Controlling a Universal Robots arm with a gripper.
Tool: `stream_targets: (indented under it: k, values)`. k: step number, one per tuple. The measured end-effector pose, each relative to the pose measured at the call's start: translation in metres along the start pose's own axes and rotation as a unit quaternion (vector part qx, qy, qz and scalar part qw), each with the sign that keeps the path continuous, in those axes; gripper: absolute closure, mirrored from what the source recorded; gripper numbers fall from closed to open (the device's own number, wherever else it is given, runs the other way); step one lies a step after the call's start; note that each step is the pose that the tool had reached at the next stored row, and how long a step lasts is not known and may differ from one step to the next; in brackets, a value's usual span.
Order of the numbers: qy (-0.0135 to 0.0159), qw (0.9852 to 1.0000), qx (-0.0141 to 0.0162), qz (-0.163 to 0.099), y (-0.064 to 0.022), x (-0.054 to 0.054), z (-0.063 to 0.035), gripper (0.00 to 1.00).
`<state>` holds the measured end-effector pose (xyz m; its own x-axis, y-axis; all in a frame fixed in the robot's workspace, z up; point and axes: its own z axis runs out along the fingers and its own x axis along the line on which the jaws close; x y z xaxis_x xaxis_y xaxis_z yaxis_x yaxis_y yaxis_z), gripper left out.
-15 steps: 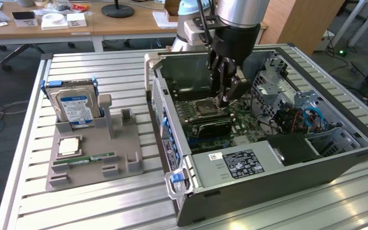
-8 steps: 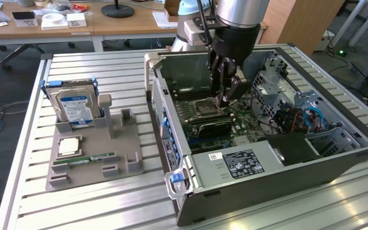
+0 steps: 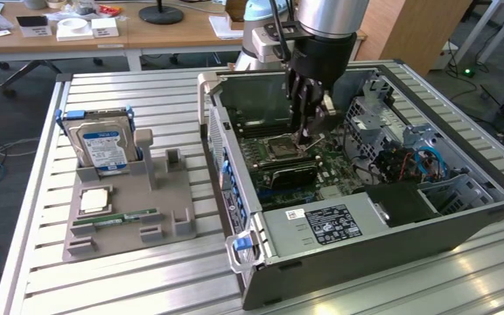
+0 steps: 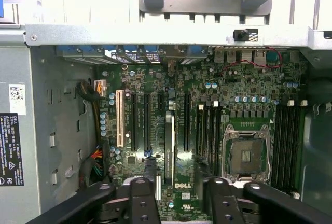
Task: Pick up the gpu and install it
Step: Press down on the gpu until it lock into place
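Closest to the wrist camera, the gripper [image 4: 176, 186] had its two black fingers [image 4: 137, 195] standing apart with a clear gap between them. They were clamped on nothing I could make out. In that gap I saw a thin pale strip running along one of the expansion slots. I took it for the gpu [image 4: 169, 143] seen edge-on, standing in its slot on the motherboard [image 4: 155, 81], though I couldn't tell whether it was pressed fully home. Neither finger appeared to touch it.

Just beyond the fingers sat the open CPU socket [image 4: 245, 156], with memory slots on both sides of it.

In the exterior view the gripper [image 3: 309, 134] hung low inside the open case [image 3: 462, 210], around the middle of the frame. The power supply [image 3: 327, 223] lay below it, toward the frame's lower centre. Well apart, at the left of the frame, stood the grey tray [image 3: 129, 230]. It carried the hard drive [image 3: 103, 144] upright and the RAM stick [image 3: 116, 218] lying flat, and I saw no black card on it.

My worry was the card's seating. If it was only part-way in, a finger brushing it off-centre could tilt it in the slot or lift one end. The bare socket was the other hazard, because a small sideways drift of the fingers could put a tip on its contacts or on the nearby capacitors.
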<state>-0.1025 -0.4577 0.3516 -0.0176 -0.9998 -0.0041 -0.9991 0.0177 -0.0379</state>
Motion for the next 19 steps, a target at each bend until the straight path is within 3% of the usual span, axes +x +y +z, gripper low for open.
stream_targets:
  k: [4, 7, 9, 19]
  values:
    - [0.0, 1.0, 0.0, 0.0, 0.0, 0.0, 0.0, 0.68]
    - [0.0, 1.0, 0.0, 0.0, 0.0, 0.0, 0.0, 0.86]
    - [0.0, 1.0, 0.0, 0.0, 0.0, 0.0, 0.0, 0.89]
    - [0.0, 1.0, 0.0, 0.0, 0.0, 0.0, 0.0001, 0.89]
